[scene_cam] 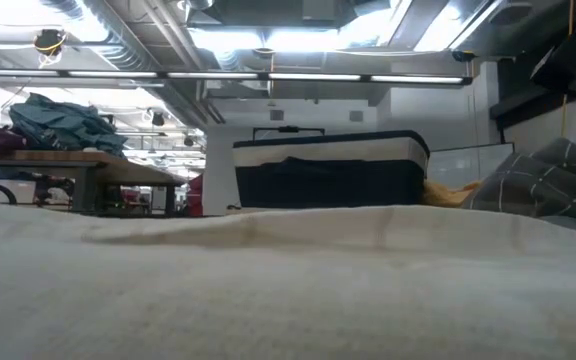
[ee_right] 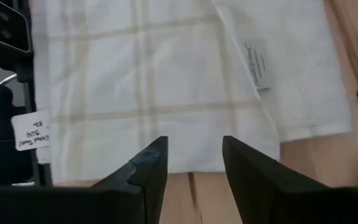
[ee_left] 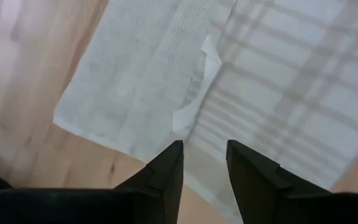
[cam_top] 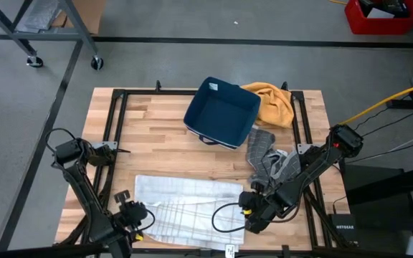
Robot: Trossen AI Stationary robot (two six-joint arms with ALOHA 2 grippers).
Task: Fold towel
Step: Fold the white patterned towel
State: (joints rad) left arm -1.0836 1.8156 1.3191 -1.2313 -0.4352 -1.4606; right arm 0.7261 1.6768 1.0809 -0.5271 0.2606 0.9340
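The white towel (cam_top: 188, 206) lies flat on the wooden table near its front edge. A faintly checked layer (ee_left: 291, 93) lies over a plain waffle layer (ee_left: 135, 81). My left gripper (cam_top: 139, 219) stands open over the towel's left end, and its fingertips (ee_left: 176, 149) are above the towel's edge there. My right gripper (cam_top: 250, 213) stands open over the towel's right end (ee_right: 166, 124), fingertips (ee_right: 159, 148) above the edge by the bare wood. Nothing is between either pair of fingers. In the low view the towel (scene_cam: 288, 285) fills the foreground.
A dark blue bin (cam_top: 223, 112) stands at the table's far middle, with a yellow cloth (cam_top: 272, 104) beside it on the right. A grey checked cloth (cam_top: 269, 161) lies crumpled just beyond my right gripper. Bare wood (cam_top: 149, 136) lies left of the bin.
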